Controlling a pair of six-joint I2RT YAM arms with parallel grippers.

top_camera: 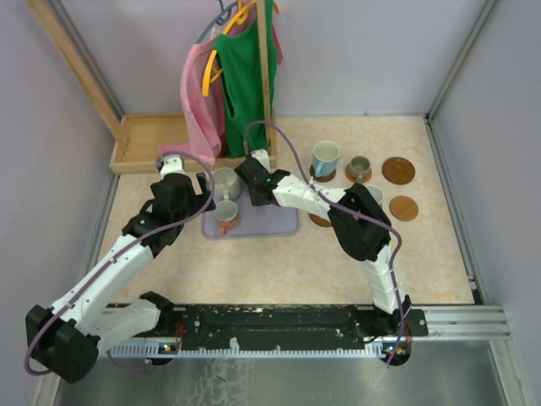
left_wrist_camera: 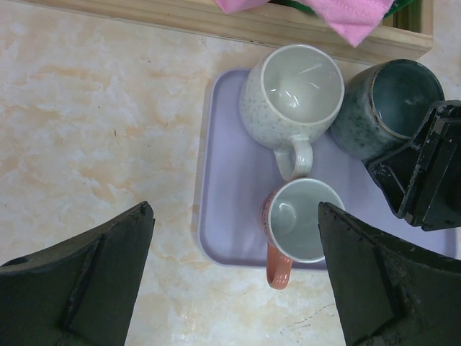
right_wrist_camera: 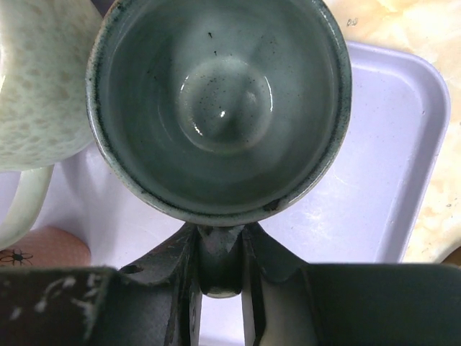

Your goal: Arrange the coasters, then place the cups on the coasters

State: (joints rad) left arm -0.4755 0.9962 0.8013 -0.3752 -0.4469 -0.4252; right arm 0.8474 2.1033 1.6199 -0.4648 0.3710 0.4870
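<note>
**Item in hand:** a dark grey-green glazed ceramic cup (right_wrist_camera: 220,108) stands upright on the far middle part of the lavender rectangular tray (right_wrist_camera: 403,144). Its handle points toward the right hand (right_wrist_camera: 220,277). That hand's two fingers are pressed in on the handle from either side. The pinch leaves the bowl free and, in my judgement, suits a straight lift. Whether the base has left the tray cannot be told.

**Adjacent:**
- A pale speckled ceramic mug (left_wrist_camera: 292,90) sits close against the cup's left side.
- A small white-lined cup with an orange-brown handle (left_wrist_camera: 299,220) stands nearer, also on the tray.
- The left hand (left_wrist_camera: 234,238) hovers above the tray's near left corner, fingers spread wide and holding nothing. It is probably kept there to stay out of the other arm's way.

**Further right, on the marbled counter (top_camera: 254,271):**
- A white and light blue cup (top_camera: 325,158) and a small grey cup (top_camera: 360,167) each sit on a round brown coaster.
- Two more coasters, one far (top_camera: 398,170) and one near (top_camera: 404,207), lie bare. These are the likely destinations.
</note>
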